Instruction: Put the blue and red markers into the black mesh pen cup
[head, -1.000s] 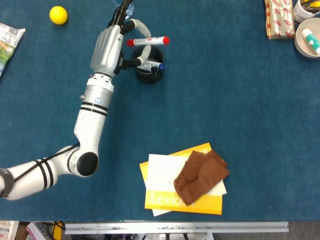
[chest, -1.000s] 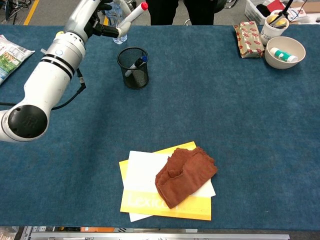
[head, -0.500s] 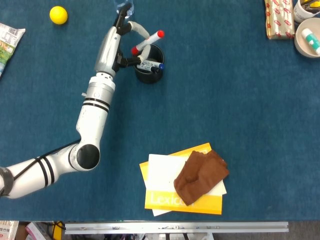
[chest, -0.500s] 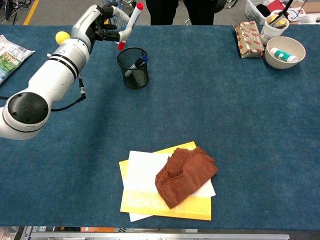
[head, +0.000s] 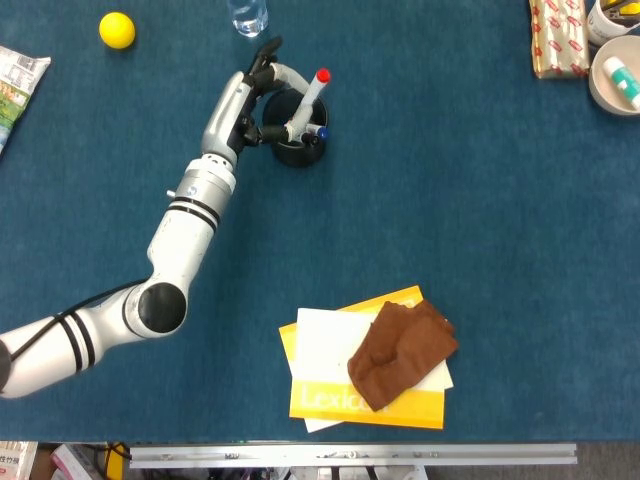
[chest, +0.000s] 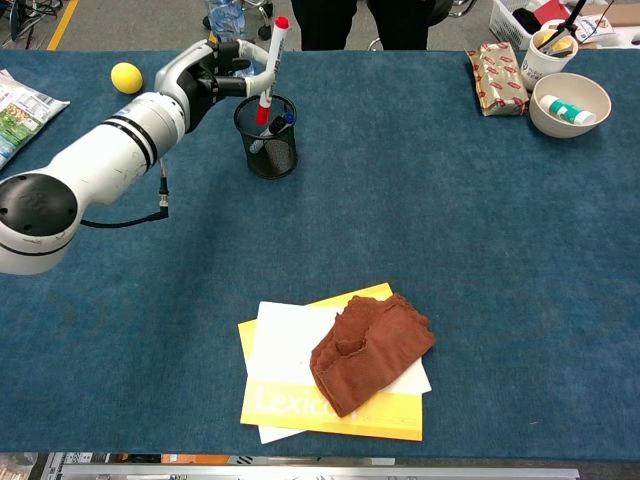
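My left hand (head: 262, 95) (chest: 222, 77) holds the red marker (head: 309, 101) (chest: 271, 64) nearly upright, red cap on top, its lower tip just inside the mouth of the black mesh pen cup (head: 299, 145) (chest: 268, 143). The blue marker (head: 312, 131) (chest: 272, 128) leans inside the cup, blue cap up. The hand is just left of the cup's rim, fingers wrapped around the marker's barrel. My right hand does not show in either view.
A yellow ball (head: 117, 30) (chest: 126, 76) and a water bottle (head: 247, 15) lie behind the cup. A brown cloth (head: 403, 352) (chest: 370, 350) rests on papers and a yellow book (head: 320, 398). Bowl (chest: 570, 106), cup and a wrapped box (chest: 497, 65) stand at the back right.
The left hand swung the red marker from lying flat above the cup to nearly upright, and lowered it until its tip entered the cup. The arm shifted right and down.
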